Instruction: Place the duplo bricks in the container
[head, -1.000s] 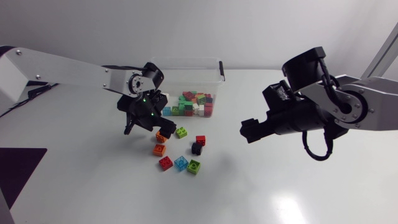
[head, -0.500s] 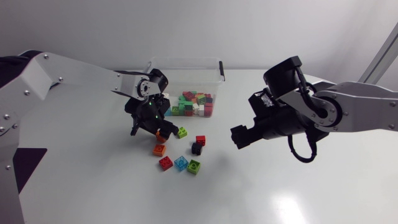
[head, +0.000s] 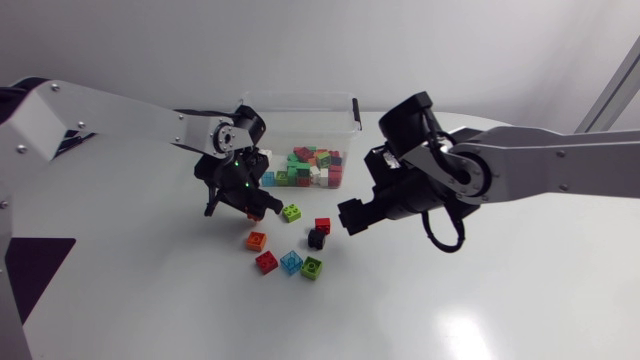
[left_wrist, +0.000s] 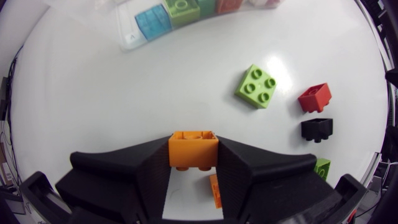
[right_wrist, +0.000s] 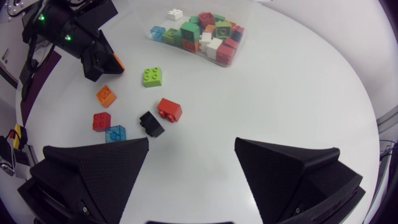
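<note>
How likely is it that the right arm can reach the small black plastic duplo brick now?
Probably yes: the open right gripper hovers close beside the small black plastic duplo brick, with only bare table between them.

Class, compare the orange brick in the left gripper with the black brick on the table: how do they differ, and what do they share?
The orange brick is clamped between the fingers of the left gripper; the black brick lies loose, ungripped. The orange brick is held above the table; the black brick rests on it beside a red brick. Shared: both are small bricks outside the container.
</note>
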